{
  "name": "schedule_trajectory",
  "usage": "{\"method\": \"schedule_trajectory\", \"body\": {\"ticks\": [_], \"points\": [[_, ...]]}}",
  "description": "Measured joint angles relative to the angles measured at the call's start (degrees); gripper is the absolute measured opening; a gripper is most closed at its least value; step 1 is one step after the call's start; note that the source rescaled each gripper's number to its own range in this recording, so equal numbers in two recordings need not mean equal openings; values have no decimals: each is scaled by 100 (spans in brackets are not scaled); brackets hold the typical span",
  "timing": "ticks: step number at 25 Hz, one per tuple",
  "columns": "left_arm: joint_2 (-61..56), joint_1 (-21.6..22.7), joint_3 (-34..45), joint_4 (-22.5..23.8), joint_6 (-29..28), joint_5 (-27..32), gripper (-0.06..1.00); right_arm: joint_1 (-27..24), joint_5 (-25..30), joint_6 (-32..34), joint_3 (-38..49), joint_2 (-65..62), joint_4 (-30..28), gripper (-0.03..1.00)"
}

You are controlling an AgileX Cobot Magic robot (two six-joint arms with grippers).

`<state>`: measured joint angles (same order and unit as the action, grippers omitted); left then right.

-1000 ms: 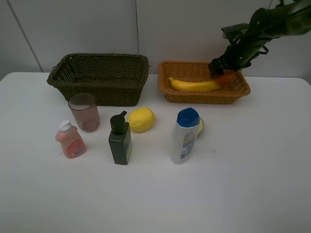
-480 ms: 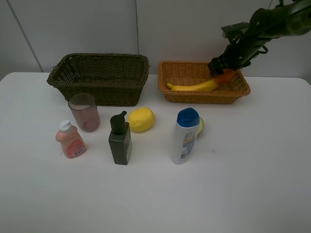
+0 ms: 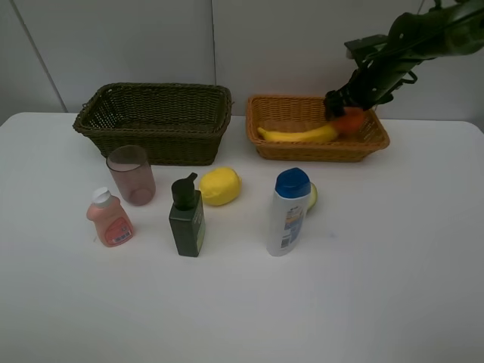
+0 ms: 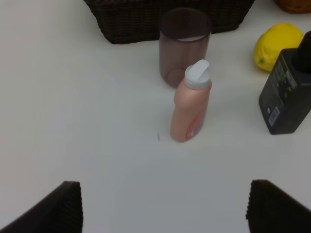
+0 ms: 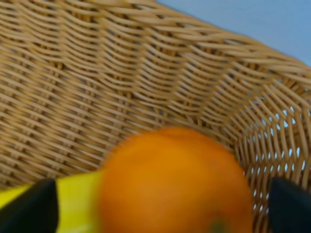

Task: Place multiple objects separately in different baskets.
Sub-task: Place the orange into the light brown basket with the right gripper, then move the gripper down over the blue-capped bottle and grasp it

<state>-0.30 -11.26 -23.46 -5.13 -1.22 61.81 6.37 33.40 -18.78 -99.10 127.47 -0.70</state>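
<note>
The orange [image 3: 350, 121] lies in the right end of the light basket [image 3: 318, 152], against the banana [image 3: 295, 134]. My right gripper [image 3: 339, 104] hovers just over it, open; in the right wrist view the orange [image 5: 175, 184] sits blurred between the spread fingers [image 5: 31, 206] with gaps on both sides. The dark basket [image 3: 155, 121] holds nothing that I can see. On the table stand the cup [image 3: 131, 175], pink bottle [image 3: 110, 219], green pump bottle [image 3: 187, 218], lemon [image 3: 220, 186] and white bottle [image 3: 289, 212], with the avocado [image 3: 311, 195] partly hidden behind it. My left gripper [image 4: 165, 208] is open above the table near the pink bottle [image 4: 190, 111].
The left wrist view also takes in the cup [image 4: 184, 43], the lemon [image 4: 278, 44], the green pump bottle [image 4: 286, 92] and the dark basket's wall [image 4: 146, 14]. A white wall rises behind both baskets. Bare white table spreads in front of the bottles.
The right gripper's jaws have spread and let go of the orange, which now rests in the light basket. The banana has slid a little to the left. The left arm is still.
</note>
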Motion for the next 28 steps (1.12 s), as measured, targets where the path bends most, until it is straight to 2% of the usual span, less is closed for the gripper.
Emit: {"method": "schedule_trajectory", "body": {"ticks": [4,22,28], "points": [[0,0,0,0,0,0,90,0,-12,13,0,0,-5,98],[0,0,0,0,4,0,90,0,62,13,0,-207,-5,100],[0,0,0,0,4,0,90,0,377,13,0,-466,-5,100]]}}
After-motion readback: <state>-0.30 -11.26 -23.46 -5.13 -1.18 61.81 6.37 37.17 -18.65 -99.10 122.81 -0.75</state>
